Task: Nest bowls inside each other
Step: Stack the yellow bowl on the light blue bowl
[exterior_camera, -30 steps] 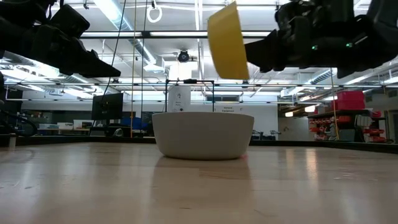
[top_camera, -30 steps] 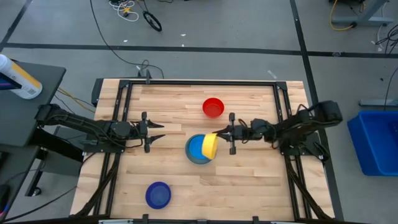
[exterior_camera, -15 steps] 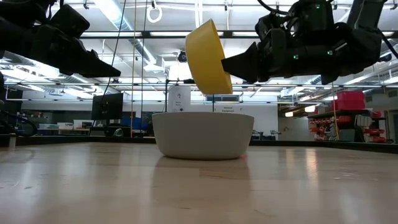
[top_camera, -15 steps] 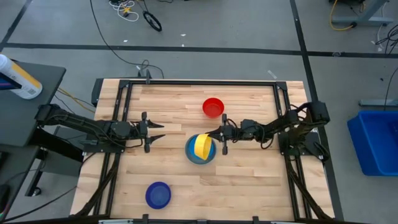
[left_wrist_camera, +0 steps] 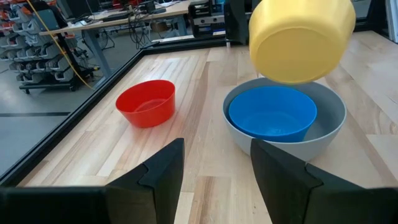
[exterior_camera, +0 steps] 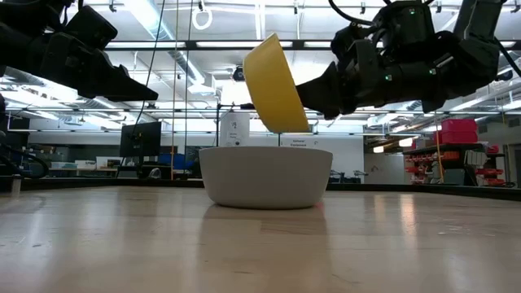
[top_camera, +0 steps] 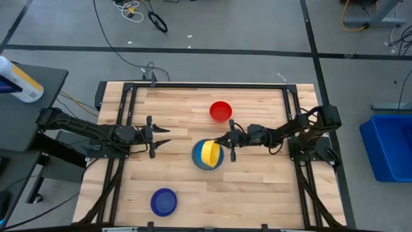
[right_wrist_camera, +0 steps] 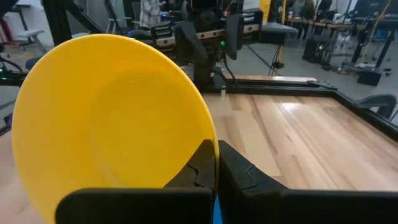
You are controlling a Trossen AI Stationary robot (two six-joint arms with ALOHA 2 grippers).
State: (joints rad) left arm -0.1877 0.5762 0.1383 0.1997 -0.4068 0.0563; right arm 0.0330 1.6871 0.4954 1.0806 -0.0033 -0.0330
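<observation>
Above the grey bowl (top_camera: 207,161), the right gripper (top_camera: 225,142) has lowered the yellow bowl (top_camera: 209,152), rim clenched, nearly ready to nest; left gripper (top_camera: 162,136) waits open.

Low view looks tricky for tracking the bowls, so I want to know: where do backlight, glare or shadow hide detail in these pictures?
Low view: bright ceiling strip lights leave both arms as near-black silhouettes, and the tabletop carries pale sheen. High view: even light, only soft shadows. Right wrist view: the round yellow plastic bowl in the right end effector fills the picture's left half, evenly lit, blocking what lies behind.
</observation>
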